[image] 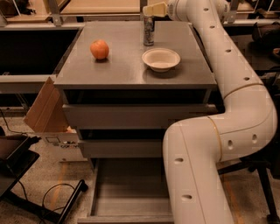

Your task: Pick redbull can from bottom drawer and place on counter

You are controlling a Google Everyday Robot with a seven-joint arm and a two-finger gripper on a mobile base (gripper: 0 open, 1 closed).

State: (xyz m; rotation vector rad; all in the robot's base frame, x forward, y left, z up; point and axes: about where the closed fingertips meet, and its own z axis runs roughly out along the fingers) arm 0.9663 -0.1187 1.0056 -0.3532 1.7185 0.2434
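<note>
Far left and well below the gripper (148,10): tilted brown cardboard box (43,108) on the floor against the cabinet. It has a white label with dark print; I can't make out the words.
Orange fruit (99,49) sits on the counter (127,72), left of the gripper and nearer the camera, well apart from it.
Redbull can (148,30) stands upright on the counter near the back edge, directly under the gripper. There are silver and dark bands on its side, with no lettering I can read.
The gripper is at the top of the frame, cream coloured, right at the can's top. Can't tell whether it is touching the can. Clamped or spread: can't tell either.
White bowl (161,59) is on the counter, just right of the can and in front of it, below the gripper. It is not touching the can.
Below the counter, the two shallower drawers (135,116) are each pulled out a little. The bottom drawer (131,192) is pulled furthest out, far below the gripper, with bare grey tray showing.
The white arm (236,109) rises from bottom centre-right, bends at an elbow on the right beside the cabinet, then runs up and back left past the counter's right edge to the wrist at the top. It has dark round holes along the links and no markings.
</note>
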